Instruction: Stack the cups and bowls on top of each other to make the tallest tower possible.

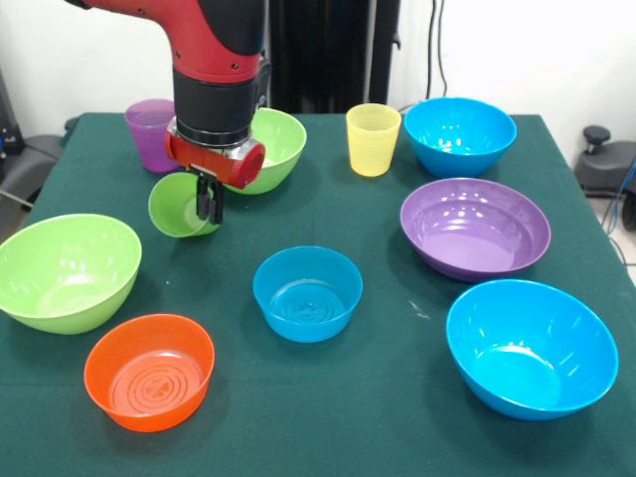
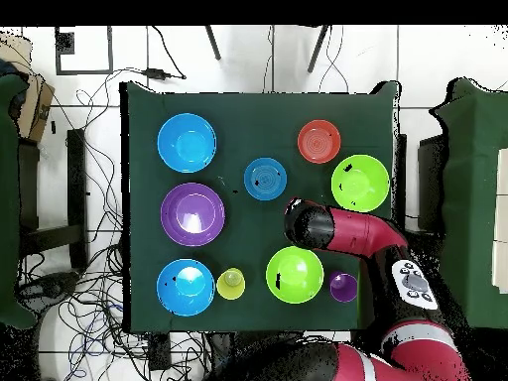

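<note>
My gripper is shut on the rim of the green cup, which is tilted with its mouth toward the front camera, at the table's back left. In the overhead view the arm's head hides this cup. The purple cup and the yellow cup stand upright near the far edge. The small blue bowl sits mid-table and the small orange bowl at the front left. Nothing is stacked; no tower shows.
A lime bowl sits at the left and another behind the gripper. A blue bowl is at the back right, the wide purple bowl at the right, and a blue bowl at the front right.
</note>
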